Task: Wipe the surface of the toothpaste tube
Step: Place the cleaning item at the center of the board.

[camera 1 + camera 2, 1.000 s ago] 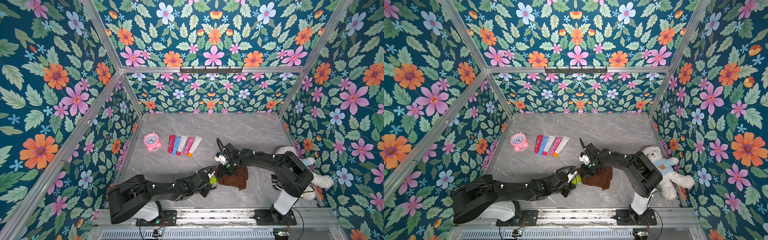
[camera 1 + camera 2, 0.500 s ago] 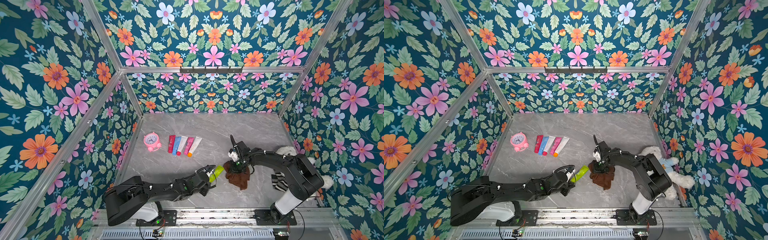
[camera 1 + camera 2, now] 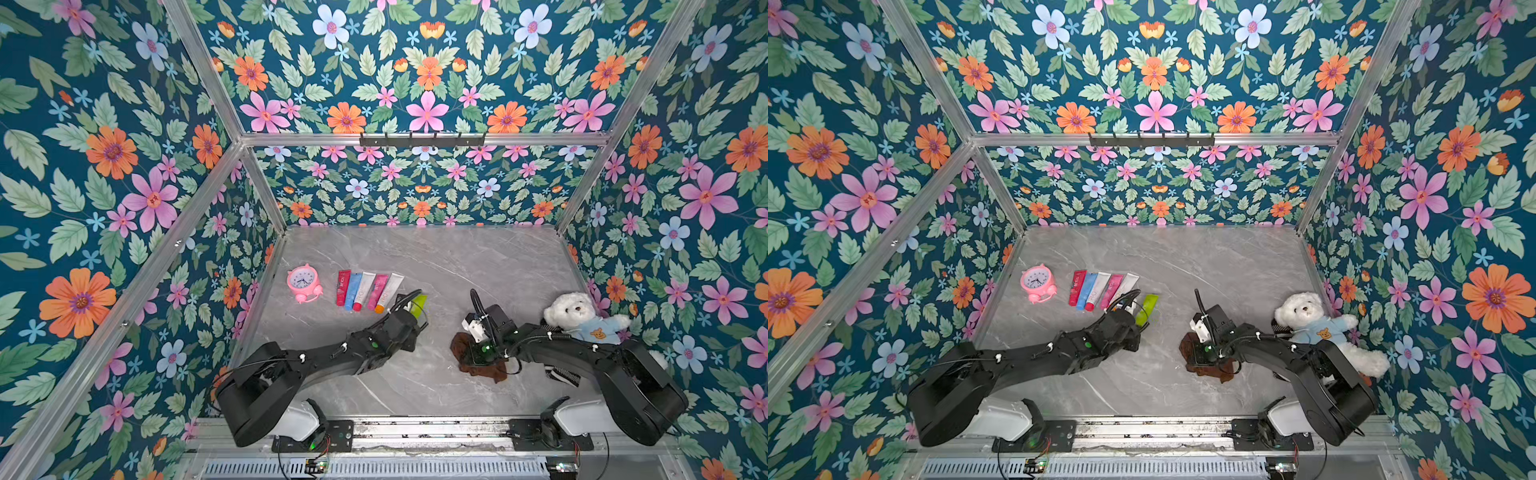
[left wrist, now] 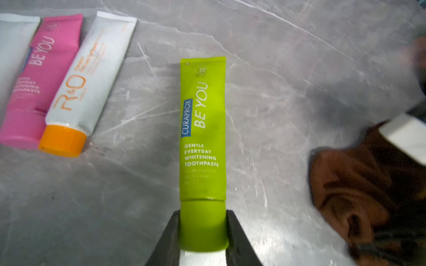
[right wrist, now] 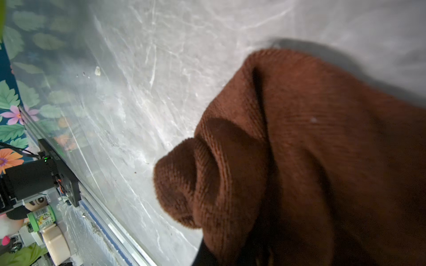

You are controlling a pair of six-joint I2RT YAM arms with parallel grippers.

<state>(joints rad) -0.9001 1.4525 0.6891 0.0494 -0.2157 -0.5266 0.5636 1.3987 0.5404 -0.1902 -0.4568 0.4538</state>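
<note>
Grey marble tabletop (image 3: 457,257) between floral walls. My left pincer (image 4: 202,214) is clamped on the cap of the green toothpaste tube (image 4: 202,129), just beside the row of tubes (image 3: 368,291). My right pincer (image 3: 482,351), clenched on the brown cloth (image 5: 299,149), sits well apart from that row. I judge there is no wiping contact now. Next, the tube must be set down beside the row, and the cloth let go.

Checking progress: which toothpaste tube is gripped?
The lime-green plastic tube, clamped at its cap by the left gripper; the other five lie in a row.
</note>
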